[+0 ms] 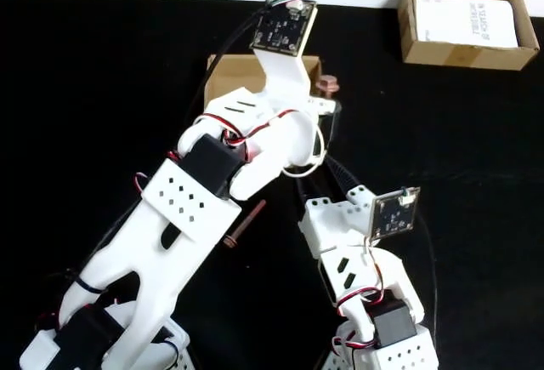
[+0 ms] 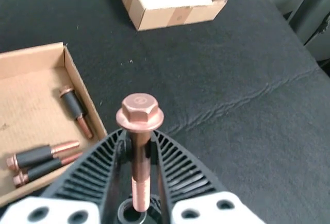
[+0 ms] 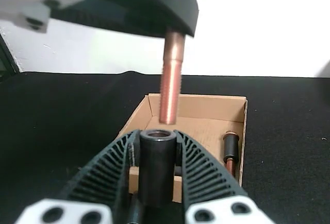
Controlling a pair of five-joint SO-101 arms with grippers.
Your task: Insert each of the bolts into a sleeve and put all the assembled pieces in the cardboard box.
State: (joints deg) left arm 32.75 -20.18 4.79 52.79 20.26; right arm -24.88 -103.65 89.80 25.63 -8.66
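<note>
Misalignment risk: left claw (image 2: 138, 137) pinches bolt (image 2: 139, 113) w/ tip just above sleeve (image 3: 156, 167), itself pinched in right claw (image 3: 156, 136). Slight offset could jam threads on rim or tilt sleeve; cardboard box (image 3: 242, 126) just beyond.

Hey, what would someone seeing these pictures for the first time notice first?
Most striking is the copper bolt, held tip-down by the left gripper directly over the black sleeve that the right gripper holds upright, with the tip right at its mouth. Close by, the cardboard box holds three assembled pieces, and a loose bolt lies on the black table between the arms.
</note>
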